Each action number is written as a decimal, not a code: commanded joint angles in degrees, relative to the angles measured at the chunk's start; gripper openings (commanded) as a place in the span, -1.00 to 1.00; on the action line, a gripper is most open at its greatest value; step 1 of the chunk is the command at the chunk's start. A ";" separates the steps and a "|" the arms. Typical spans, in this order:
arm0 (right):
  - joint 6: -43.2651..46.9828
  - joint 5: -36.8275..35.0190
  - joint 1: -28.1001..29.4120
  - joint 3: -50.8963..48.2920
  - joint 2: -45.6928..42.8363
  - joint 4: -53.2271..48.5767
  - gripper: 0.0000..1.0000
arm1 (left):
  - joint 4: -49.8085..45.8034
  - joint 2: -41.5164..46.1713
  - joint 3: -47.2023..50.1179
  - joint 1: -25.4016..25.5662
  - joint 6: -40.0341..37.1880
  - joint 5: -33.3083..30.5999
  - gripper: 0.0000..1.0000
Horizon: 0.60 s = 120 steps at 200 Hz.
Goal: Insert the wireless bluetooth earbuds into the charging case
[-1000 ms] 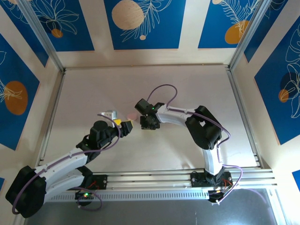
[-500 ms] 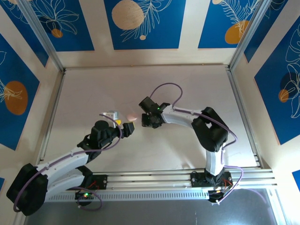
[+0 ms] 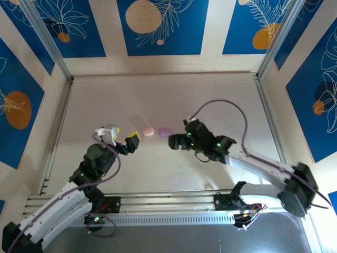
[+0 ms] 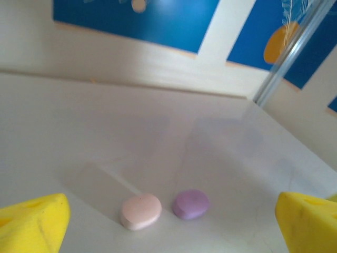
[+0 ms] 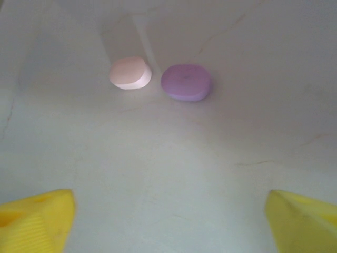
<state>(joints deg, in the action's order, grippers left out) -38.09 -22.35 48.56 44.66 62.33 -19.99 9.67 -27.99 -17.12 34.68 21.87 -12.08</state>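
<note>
Pale bench (image 3: pixel 210 100): pink case (image 3: pixel 148 131) and purple case (image 3: pixel 165 131) side by side mid-surface, well off every edge. Left gripper (image 4: pixel 168 216) and right gripper (image 5: pixel 168 211) gape wide, empty.

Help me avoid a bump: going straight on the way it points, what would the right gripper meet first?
Probably the purple case, nearly dead ahead of the right gripper; depth is unclear.

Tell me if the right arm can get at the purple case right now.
Probably yes: the right gripper is open and faces the purple case, with bare table between; the pink case lies beside it.
</note>
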 commanded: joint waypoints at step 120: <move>15.08 -10.66 -23.79 -14.52 -25.78 1.26 0.98 | -15.18 -21.92 -15.18 -7.26 -6.45 -12.73 0.99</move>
<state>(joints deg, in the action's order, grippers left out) -28.93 -40.36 34.41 31.83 31.86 -27.38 -2.85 -45.82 -28.23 32.40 15.81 -24.88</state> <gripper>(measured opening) 0.992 0.995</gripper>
